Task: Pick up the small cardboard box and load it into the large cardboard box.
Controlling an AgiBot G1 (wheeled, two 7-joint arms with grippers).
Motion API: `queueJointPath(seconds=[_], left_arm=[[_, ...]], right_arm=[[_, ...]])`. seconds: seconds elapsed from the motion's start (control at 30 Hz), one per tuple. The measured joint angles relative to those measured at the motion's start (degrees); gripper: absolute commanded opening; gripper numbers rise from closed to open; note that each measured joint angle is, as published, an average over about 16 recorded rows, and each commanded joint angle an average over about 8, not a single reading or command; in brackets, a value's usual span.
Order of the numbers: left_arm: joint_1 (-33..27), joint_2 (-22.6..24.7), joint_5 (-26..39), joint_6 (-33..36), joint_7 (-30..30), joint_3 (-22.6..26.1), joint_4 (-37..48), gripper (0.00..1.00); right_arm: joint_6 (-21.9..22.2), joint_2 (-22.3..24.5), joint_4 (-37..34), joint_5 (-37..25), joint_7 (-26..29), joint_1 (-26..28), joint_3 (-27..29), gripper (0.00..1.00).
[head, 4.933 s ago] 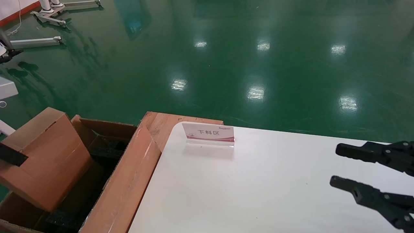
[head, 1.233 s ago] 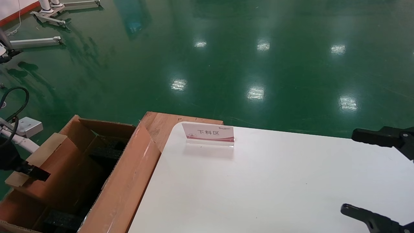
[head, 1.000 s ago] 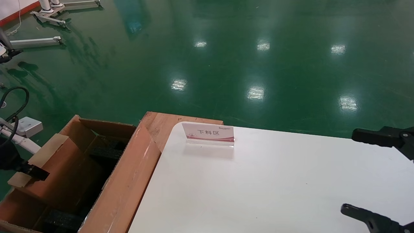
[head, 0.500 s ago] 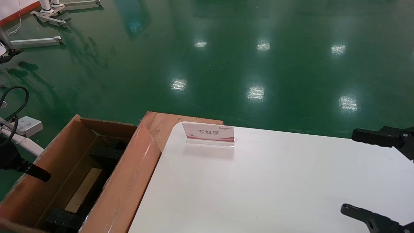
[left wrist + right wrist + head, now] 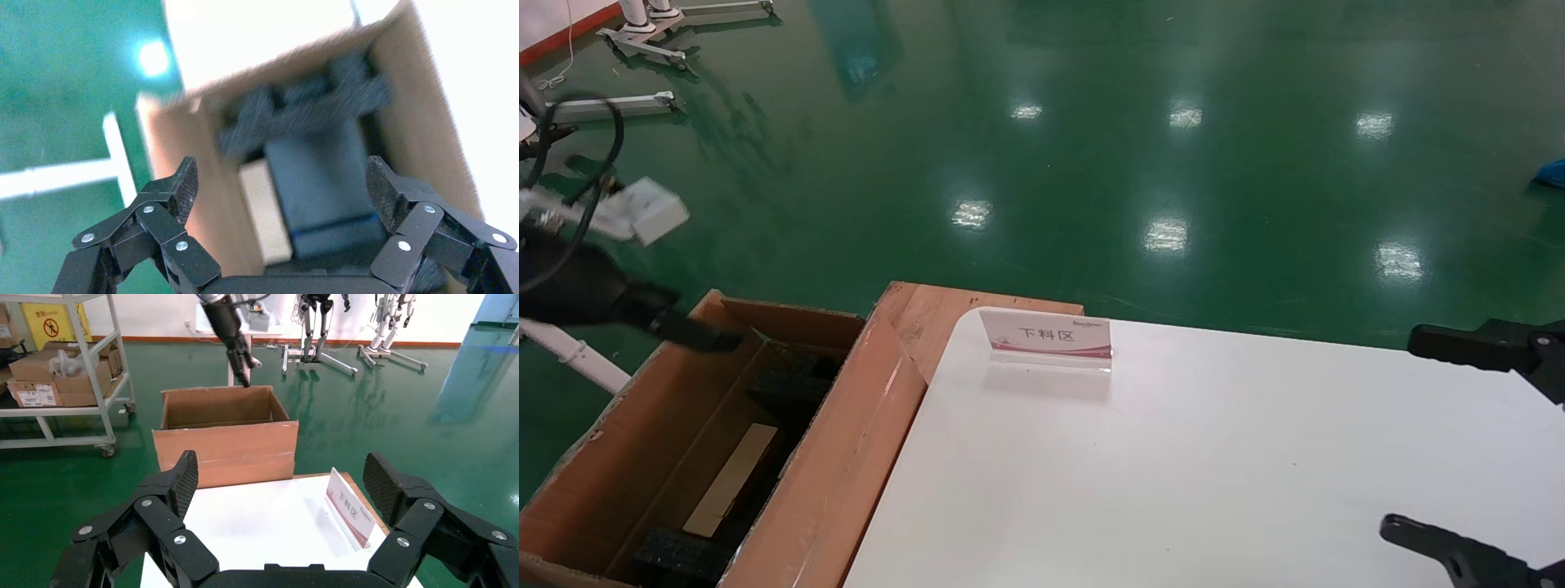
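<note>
The large cardboard box [image 5: 829, 457] stands open at the table's left end, with black foam blocks [image 5: 789, 388] inside. The small cardboard box [image 5: 730, 480] lies down inside it; only a narrow tan face shows, also in the left wrist view [image 5: 264, 214]. My left gripper [image 5: 686, 331] is open and empty, raised above the large box's far left corner. In the left wrist view it [image 5: 283, 187] looks down into the box [image 5: 422, 141]. My right gripper [image 5: 1418, 441] hangs open and empty over the table's right side, as its wrist view [image 5: 283, 478] shows.
A white table [image 5: 1214, 474] carries a small sign stand [image 5: 1046, 336]. A wooden board [image 5: 928, 314] lies under the table's far left corner. Green floor lies beyond. The right wrist view shows the large box [image 5: 223, 444] and a shelf cart [image 5: 61, 373] behind.
My left gripper let go of the small box, which dropped down into the large box. The left gripper then moved toward the box's far corner. The right gripper opened wide.
</note>
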Motion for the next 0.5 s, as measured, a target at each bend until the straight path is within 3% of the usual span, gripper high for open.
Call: queueJointPath(seconds=[0.27, 0.5], left_arm=[[-3.2, -2.6, -4.2, -1.5, 4.0, -3.2, -6.2, 1.00], [-1.9, -3.0, -6.2, -1.6, 5.9, -6.4, -8.3, 1.00]], right_arm=[[0.0, 0.0, 0.0, 0.0, 0.0, 0.0, 0.0, 1.00], [0.0, 0.0, 0.0, 0.0, 0.0, 0.0, 0.0, 1.00]])
